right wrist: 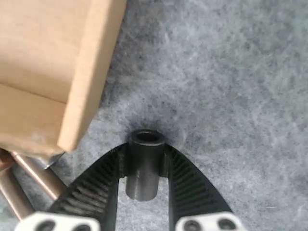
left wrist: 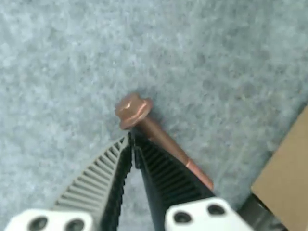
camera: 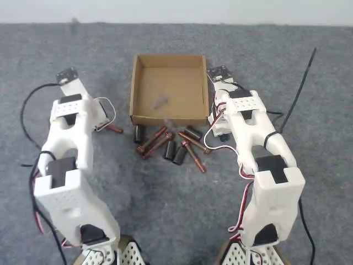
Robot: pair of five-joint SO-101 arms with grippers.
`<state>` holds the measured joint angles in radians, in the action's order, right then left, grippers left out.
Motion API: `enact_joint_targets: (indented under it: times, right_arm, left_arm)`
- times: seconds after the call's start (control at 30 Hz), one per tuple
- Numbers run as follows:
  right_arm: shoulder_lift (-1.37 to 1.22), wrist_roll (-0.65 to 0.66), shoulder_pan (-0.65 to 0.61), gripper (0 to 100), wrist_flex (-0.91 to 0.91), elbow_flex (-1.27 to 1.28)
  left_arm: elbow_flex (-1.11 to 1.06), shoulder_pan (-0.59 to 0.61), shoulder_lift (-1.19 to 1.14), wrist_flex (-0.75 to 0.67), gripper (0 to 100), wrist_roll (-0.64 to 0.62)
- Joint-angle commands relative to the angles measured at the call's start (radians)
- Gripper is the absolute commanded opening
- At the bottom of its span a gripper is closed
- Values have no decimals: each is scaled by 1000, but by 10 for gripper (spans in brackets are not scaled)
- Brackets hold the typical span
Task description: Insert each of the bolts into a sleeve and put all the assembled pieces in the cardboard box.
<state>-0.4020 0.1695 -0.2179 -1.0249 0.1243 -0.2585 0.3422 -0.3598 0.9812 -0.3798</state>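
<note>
Sleeve (right wrist: 143, 178) clamped in right pincer (right wrist: 145, 150), bolt (left wrist: 144, 122) just beside clenched left pincer (left wrist: 131, 140)

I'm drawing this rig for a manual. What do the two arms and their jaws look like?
The left arm and right arm are white plastic shells with rows of small holes and black motors at the joints. Red, white and black wires loop alongside. The jaws are dark with ribbed inner faces on white bases.

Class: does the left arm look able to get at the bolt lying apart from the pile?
Probably yes. The bolt lies in the open right at the tips of the left pincer, with no other part against it. The pincer looks shut, so it would need to open first.
</note>
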Motion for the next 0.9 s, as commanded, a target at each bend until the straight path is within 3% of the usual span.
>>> enact_joint_targets:
  times: [0.0, 0.23, 0.37, 0.47, 0.7, 0.87]
  right_arm:
    - [8, 17, 16, 7, 16, -55]
    - [8, 17, 16, 7, 16, -55]
    - [8, 17, 18, 7, 16, -55]
    - [8, 17, 18, 7, 16, -55]
    - [8, 17, 18, 7, 16, -55]
    - [8, 17, 18, 7, 16, -55]
  left_arm:
    - [48, -6, 80, 44, 12, -26]
    - [-120, -103, 353, 26, 15, -121]
    - [-189, -155, 431, 20, 110, -180]
    - [-194, -112, 414, 9, 164, -209]
    - [-171, 2, 210, -107, 166, -264]
    - [-50, 2, 77, -12, 166, -264]
